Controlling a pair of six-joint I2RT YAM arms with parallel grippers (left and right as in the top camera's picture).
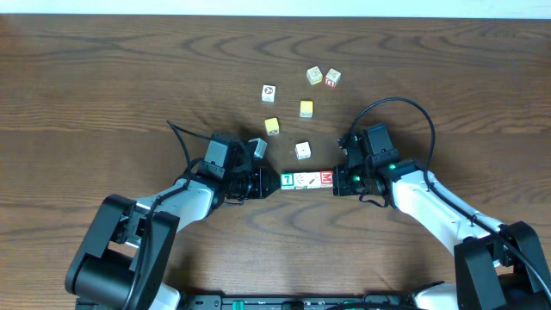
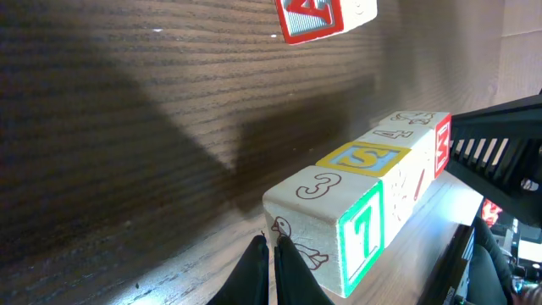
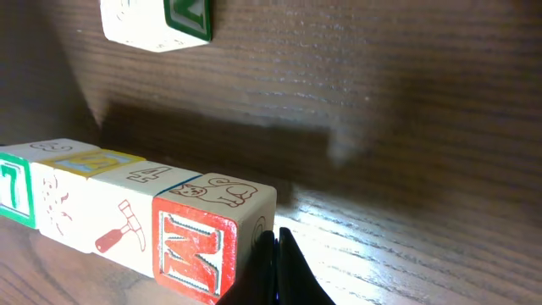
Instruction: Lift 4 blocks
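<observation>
Scene: a wooden table (image 1: pixel 103 86) seen from above, with my two arms meeting at the lower centre of the frame.
Blocks: four blocks (image 1: pixel 306 179) lie end to end in one short row at lower centre, faces touching. The green "7" block (image 1: pixel 287 180) is at the row's left end and the red "M" block (image 1: pixel 326 178) at its right end, with two white picture cubes (image 1: pixel 300 180) between them.
Left gripper (image 1: pixel 269 182): fingers pressed together, tips butted against the "7" end.
Right gripper (image 1: pixel 337 179): fingers pressed together, tips against the "M" end.
Row height: I cannot tell whether it is clear of the table.
Step in hand, as I judge it: squeezing the row between both tips to raise it as one beam.
Doing it well: push inward equally from both sides, with the tips centred on the end faces. Raise both wrists together, level and slow, because uneven force could buckle the middle cubes out.
Nearby: loose cubes (image 1: pixel 302 151) sit just above the row, so I should steer clear of them.
</observation>
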